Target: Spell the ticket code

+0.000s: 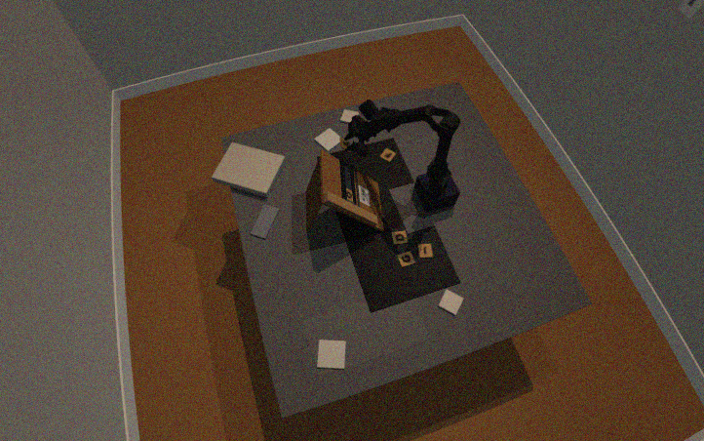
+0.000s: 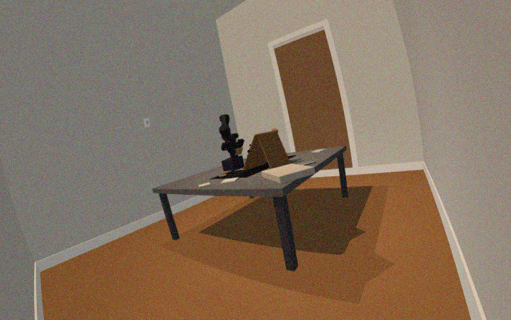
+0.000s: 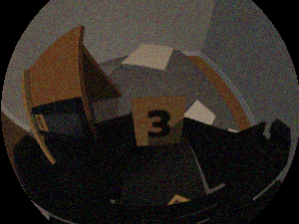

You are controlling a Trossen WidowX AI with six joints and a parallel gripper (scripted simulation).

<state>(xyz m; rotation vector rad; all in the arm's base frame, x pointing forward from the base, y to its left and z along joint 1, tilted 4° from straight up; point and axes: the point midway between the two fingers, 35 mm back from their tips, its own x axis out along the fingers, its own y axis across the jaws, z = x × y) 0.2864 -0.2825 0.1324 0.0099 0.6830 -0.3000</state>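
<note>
My gripper point(image 1: 346, 144) point(image 3: 158, 122) is shut on the tile marked 3 point(image 3: 145, 112), holding it upright in the wrist view. It is off the board's far end in the top view, apart from the rail. The tilted wooden board point(image 1: 331, 174) point(image 3: 60, 76) point(image 2: 276, 149) carries a dark rail point(image 1: 346, 177) with one tile point(image 1: 349, 194) point(image 3: 41, 122) at its end away from the gripper; its character is unclear. The pale ticket point(image 1: 364, 195) is beside the rail, its print unreadable. One loose tile point(image 1: 387, 154) lies near the gripper; three others point(image 1: 399, 237) point(image 1: 406, 259) point(image 1: 425, 250) lie beyond the board's other end.
A large pale box point(image 1: 249, 167) point(image 2: 288, 172) and a grey slab point(image 1: 264, 221) are behind the board. Flat white squares point(image 1: 328, 139) point(image 1: 348, 115) are near the gripper; two more point(image 1: 331, 353) point(image 1: 450, 301) lie toward the opposite end of the table point(image 1: 493, 244).
</note>
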